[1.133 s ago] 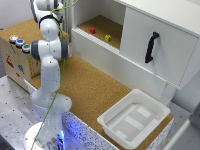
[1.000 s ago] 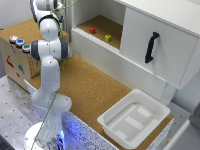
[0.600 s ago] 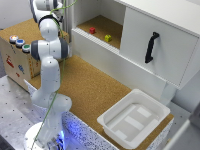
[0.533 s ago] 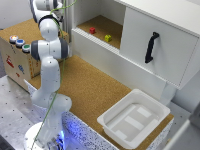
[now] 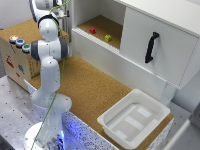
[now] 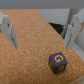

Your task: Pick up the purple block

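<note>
The purple block, a small cube with a yellow letter on its face, lies on the cork surface in the wrist view. My gripper hangs above the cork, open, with its two pale fingers spread wide. The block lies off to one side of the gap, nearer one finger, and nothing touches it. In the exterior view the block is hidden and the arm reaches up to the top edge, so the gripper itself is near the top of that picture.
A white cabinet holds a red block and a yellow block in its open shelf. A white tray sits at the cork table's near corner. A cardboard box with coloured buttons stands beside the arm.
</note>
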